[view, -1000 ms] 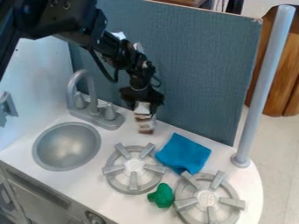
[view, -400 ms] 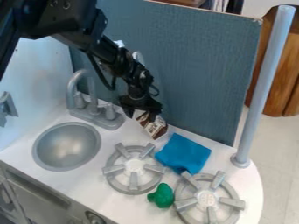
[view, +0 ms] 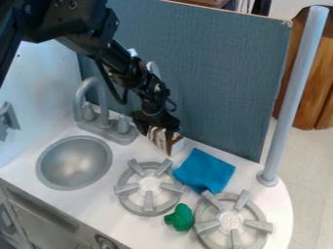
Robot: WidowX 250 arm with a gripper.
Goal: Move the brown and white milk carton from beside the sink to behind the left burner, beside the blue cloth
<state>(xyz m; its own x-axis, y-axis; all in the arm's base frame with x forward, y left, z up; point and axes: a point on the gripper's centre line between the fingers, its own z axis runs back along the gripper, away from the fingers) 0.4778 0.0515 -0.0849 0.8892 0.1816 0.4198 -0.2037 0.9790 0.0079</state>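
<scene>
Near the back panel, right of the faucet, the black gripper (view: 156, 127) points down over the counter. Directly beneath it is a small brown-and-white carton (view: 165, 141), tilted, its upper part hidden by the gripper; whether it is gripped I cannot tell. A blue cloth (view: 204, 170) lies to the carton's right and nearer the front. Farther forward, a green object (view: 180, 217) sits between the two grey burners.
A grey sink bowl (view: 74, 163) and faucet (view: 98, 111) are at the left. The left burner (view: 149, 187) and right burner (view: 231, 221) stand on the white counter (view: 98, 206). A grey pole (view: 293, 97) rises at the right edge.
The carton was upright under the gripper, then tilted with its lower end to the right; its visible faces have turned since. The gripper has shifted slightly left and down.
</scene>
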